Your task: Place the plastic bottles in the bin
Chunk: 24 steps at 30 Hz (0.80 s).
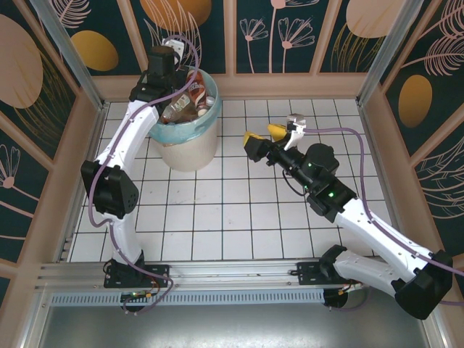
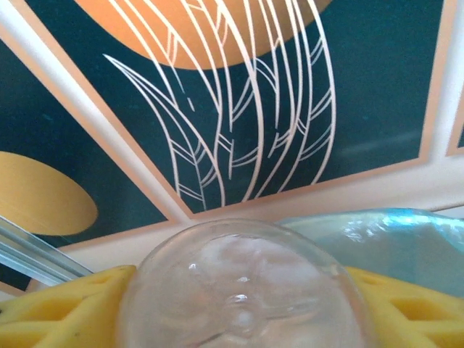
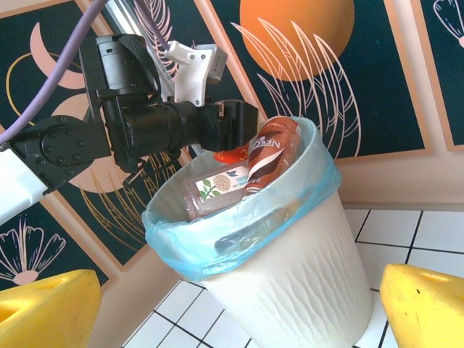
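Clear bottle (image 2: 243,290) between left fingers (image 2: 65,308) above bin (image 1: 190,148); release is under way. Right fingers (image 3: 43,312) spread wide, empty.

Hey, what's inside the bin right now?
Plastic bottles piled up to the rim of the bin, a brown one and one with a leaf label on top. Whatever lies below them is hidden by the pile and the bin's wall.
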Each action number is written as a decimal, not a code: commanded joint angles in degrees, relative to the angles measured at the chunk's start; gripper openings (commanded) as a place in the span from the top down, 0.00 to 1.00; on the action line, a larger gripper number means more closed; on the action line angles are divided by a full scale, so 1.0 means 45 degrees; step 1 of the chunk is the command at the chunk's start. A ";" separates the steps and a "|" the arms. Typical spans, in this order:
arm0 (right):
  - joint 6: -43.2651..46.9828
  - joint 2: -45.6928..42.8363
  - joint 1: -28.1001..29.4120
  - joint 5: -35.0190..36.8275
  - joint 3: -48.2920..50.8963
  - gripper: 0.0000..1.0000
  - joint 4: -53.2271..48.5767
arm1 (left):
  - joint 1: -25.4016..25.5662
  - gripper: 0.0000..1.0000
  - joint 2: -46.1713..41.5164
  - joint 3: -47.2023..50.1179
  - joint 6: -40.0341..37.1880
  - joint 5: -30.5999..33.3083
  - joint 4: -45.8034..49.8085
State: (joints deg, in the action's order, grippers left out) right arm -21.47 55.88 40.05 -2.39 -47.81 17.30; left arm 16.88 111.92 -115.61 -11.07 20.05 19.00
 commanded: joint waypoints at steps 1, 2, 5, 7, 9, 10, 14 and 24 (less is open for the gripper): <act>-0.0169 0.0089 -0.0134 0.0258 -0.0027 0.01 0.0120 | -0.0004 0.22 -0.0179 -0.0281 0.0148 -0.0474 0.0210; -0.0188 0.0119 -0.0148 0.0239 -0.0028 0.01 0.0120 | -0.0013 0.21 -0.0257 -0.0367 0.0263 -0.0572 0.0239; -0.0207 0.0243 -0.0180 0.0208 -0.0160 0.01 0.0120 | -0.0022 0.18 -0.0621 -0.0691 0.0590 -0.0687 0.0344; -0.0208 0.0367 -0.0200 0.0123 -0.0282 0.01 0.0120 | -0.0010 0.17 -0.0951 -0.0828 0.0748 -0.0578 0.0311; -0.0189 0.0465 -0.0212 0.0080 -0.0400 0.01 0.0101 | -0.0008 0.19 -0.1267 -0.0888 0.0909 -0.0444 0.0217; -0.0189 0.0516 -0.0224 0.0047 -0.0437 0.01 0.0112 | -0.0012 0.20 -0.1424 -0.0890 0.1027 -0.0450 0.0140; -0.0205 0.0673 -0.0254 0.0005 -0.0511 0.01 0.0138 | -0.0009 0.26 -0.1758 -0.0944 0.1435 -0.0931 -0.0095; -0.0384 0.0616 -0.0319 0.0041 -0.0408 0.01 -0.0033 | -0.0393 0.46 0.0573 -0.3203 0.2500 -0.0882 0.2232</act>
State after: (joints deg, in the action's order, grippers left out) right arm -22.52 59.31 39.13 -2.61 -47.94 17.08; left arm 15.84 111.26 -130.04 -2.42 18.24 23.31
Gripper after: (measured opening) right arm 0.990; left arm 0.544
